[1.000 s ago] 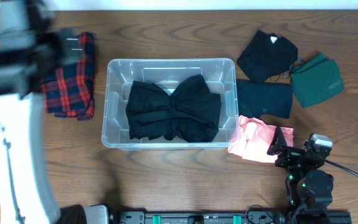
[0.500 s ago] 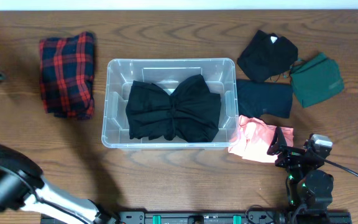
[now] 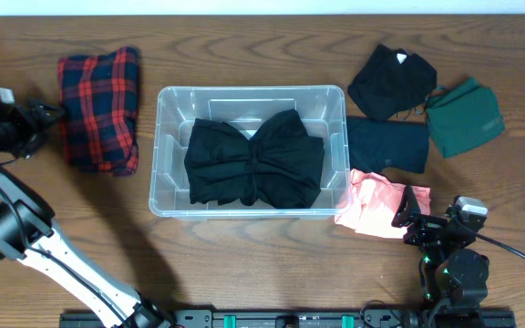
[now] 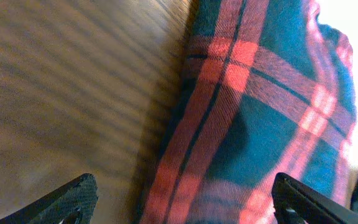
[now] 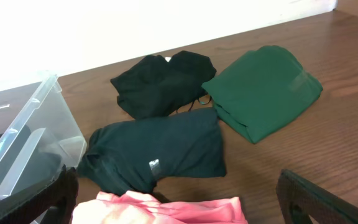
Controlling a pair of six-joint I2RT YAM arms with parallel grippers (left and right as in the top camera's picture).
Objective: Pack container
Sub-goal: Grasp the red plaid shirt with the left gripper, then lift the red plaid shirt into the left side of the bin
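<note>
The clear plastic container sits mid-table with a black garment lying inside; its corner shows in the right wrist view. A red plaid garment lies folded left of it. My left gripper is open at the plaid garment's left edge, which fills the left wrist view between the fingers. My right gripper is open and empty, resting by a pink garment, which also shows in the right wrist view.
Right of the container lie a black garment, a dark navy garment and a green garment; the right wrist view shows them too: black, navy, green.
My left arm has swung from over the plaid garment out to the left, then come back in low at the garment's left edge. The right arm has not moved.
</note>
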